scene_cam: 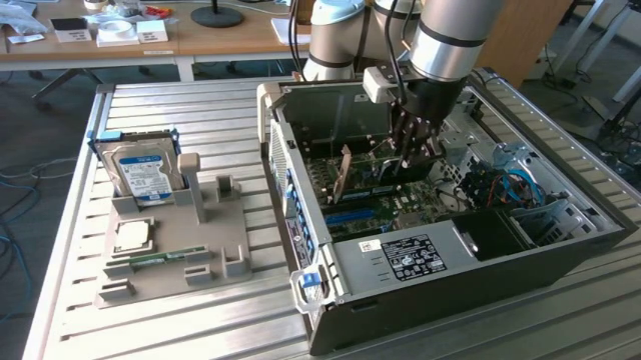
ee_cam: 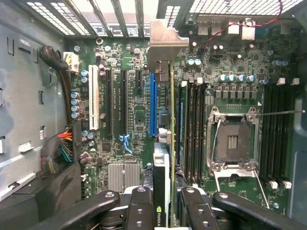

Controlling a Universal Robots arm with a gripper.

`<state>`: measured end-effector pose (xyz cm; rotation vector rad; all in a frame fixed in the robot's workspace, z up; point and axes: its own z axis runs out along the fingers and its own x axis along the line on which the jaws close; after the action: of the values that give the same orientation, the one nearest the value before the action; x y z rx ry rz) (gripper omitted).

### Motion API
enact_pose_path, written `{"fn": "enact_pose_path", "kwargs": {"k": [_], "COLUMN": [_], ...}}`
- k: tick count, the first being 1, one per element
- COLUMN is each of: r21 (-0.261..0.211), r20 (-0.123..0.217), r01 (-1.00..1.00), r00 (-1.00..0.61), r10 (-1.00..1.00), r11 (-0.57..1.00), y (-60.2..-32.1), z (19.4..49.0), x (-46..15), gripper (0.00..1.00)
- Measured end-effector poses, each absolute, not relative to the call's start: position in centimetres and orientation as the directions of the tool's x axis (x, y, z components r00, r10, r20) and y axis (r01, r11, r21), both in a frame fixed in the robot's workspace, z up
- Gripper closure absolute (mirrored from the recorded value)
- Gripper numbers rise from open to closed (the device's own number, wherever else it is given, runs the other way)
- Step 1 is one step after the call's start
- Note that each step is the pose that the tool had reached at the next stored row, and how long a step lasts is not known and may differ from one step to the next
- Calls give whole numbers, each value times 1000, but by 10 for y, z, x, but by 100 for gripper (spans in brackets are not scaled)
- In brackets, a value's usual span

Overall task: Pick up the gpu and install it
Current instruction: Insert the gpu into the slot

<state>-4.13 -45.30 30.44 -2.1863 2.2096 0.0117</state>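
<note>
**Figure. Seating an expansion card in an open tower.** The computer case [scene_cam: 451, 277] lies on its side on the slatted desk [scene_cam: 200, 112], and the arm reaches down into it. The gripper [scene_cam: 410, 154] has its jaws closed on the upper edge of the gpu [scene_cam: 361, 171]. The card stands on edge over the board, inside the case and near its rear wall.

In the wrist view the gripper [ee_cam: 162, 211] clamps the gpu [ee_cam: 161, 172] across both faces. The card therefore reads as a thin line over the motherboard [ee_cam: 134, 124], running to its silver bracket [ee_cam: 163, 45] at the rear slot openings [ee_cam: 120, 17]. This line falls just beside the long blue slot [ee_cam: 152, 105], on the side nearer the CPU socket [ee_cam: 232, 141]. The card's own body hides its contact edge, so it cannot be told whether that edge has entered a slot.

The step in hand is judged to be alignment and insertion. It goes well if:
- the card is kept upright and parallel to the slot;
- the bracket is held flush against the rear wall;
- the press is straight down, without twisting.

The grip appears to sit toward the end away from the bracket, so the bracket end may ride high and the card may rock. The hard drive [scene_cam: 140, 169] in its grey fixture [scene_cam: 170, 255] stands well apart, toward the exterior view's left.
</note>
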Motion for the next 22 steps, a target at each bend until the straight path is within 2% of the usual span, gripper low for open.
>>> {"fn": "enact_pose_path", "kwargs": {"k": [22], "r21": [-18], "r20": [-29], "r01": [-1000], "r00": [-10], "r10": [-1000], "r11": [11], "y": [-453], "z": [297], "x": [-41], "gripper": [73]}}
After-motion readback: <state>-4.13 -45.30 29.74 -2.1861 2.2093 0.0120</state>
